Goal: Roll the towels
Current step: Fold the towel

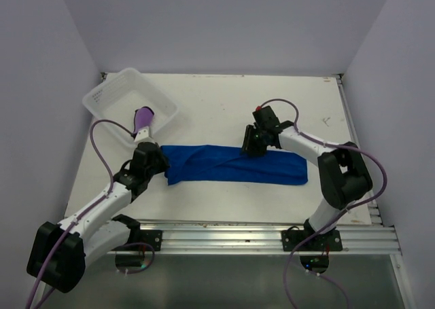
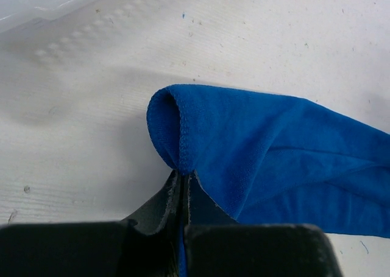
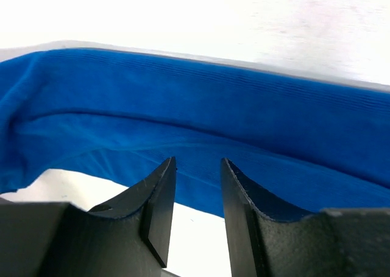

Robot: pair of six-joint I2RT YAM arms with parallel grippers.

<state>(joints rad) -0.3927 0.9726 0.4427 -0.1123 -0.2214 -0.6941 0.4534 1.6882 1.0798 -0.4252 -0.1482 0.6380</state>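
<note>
No writing, label, brand name or number can be read in any of the views. The nearest thing to a sign is a faint dark scribble on the white desk. It lies toward two o'clock from the desk's middle and is too small to make out as letters or figures.

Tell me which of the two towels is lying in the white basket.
The purple towel: it sits in the white basket at the far left. The blue towel lies stretched out as a long strip on the table, outside the basket.
</note>
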